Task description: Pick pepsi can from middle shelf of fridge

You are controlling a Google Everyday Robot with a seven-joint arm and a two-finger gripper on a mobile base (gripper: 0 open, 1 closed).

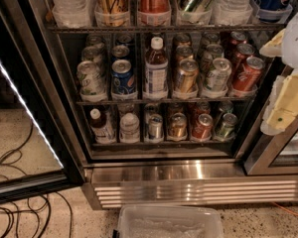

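Note:
The fridge (188,175) stands open in front of me, with a stainless frame and dark wire shelves. The pepsi can (123,77) is blue with a silver top. It stands upright at the front of the middle shelf (164,101), second place from the left, in a clear cup holder. More cans stand in a row behind it. My gripper (283,105), white and pale yellow, is at the right edge of the view in front of the fridge's right frame. It is well to the right of the pepsi can and apart from it.
A pale green-white can (91,78) is left of the pepsi can and a white-capped bottle (155,66) is right of it. Further right are a gold-brown can (186,76) and a red can (247,73). The glass door (25,108) is open at left. Cables (10,202) and a clear bin (169,224) lie on the floor.

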